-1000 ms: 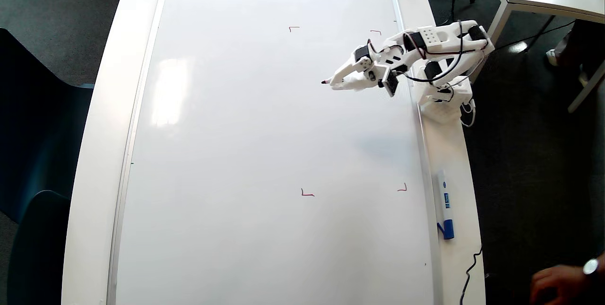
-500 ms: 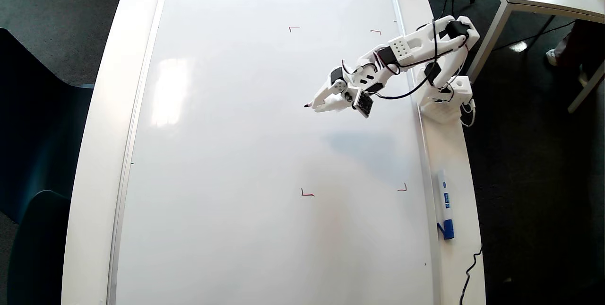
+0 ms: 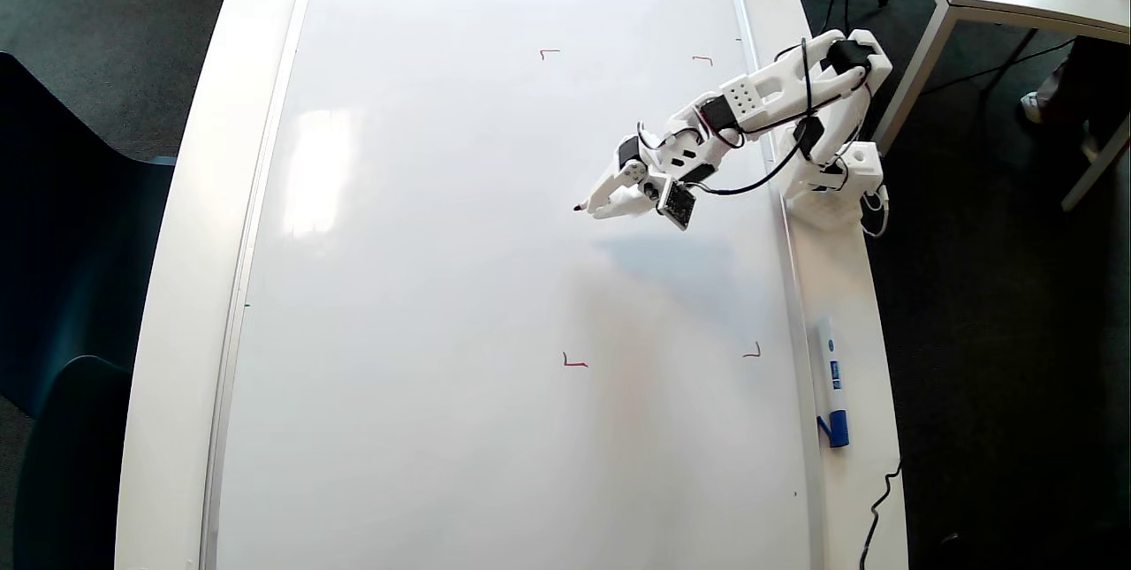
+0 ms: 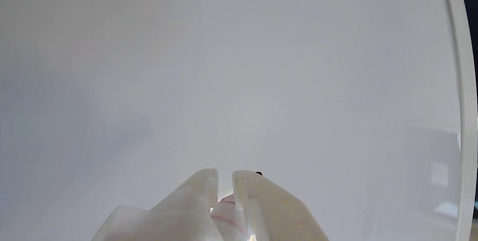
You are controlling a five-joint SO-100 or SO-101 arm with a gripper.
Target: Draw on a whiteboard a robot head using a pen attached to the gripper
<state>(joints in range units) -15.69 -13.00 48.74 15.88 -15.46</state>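
i see the gripper (image 3: 590, 209) clamped on the pen (image 3: 580, 207), tip over bare whiteboard (image 3: 442, 287), between the red corner marks (image 3: 574, 362). no robot head drawn yet.

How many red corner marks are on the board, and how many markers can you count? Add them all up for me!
Red corner marks on the whiteboard: 4
Markers: 2, the pen in the claw and the white-and-blue marker beside the board
Total: 6
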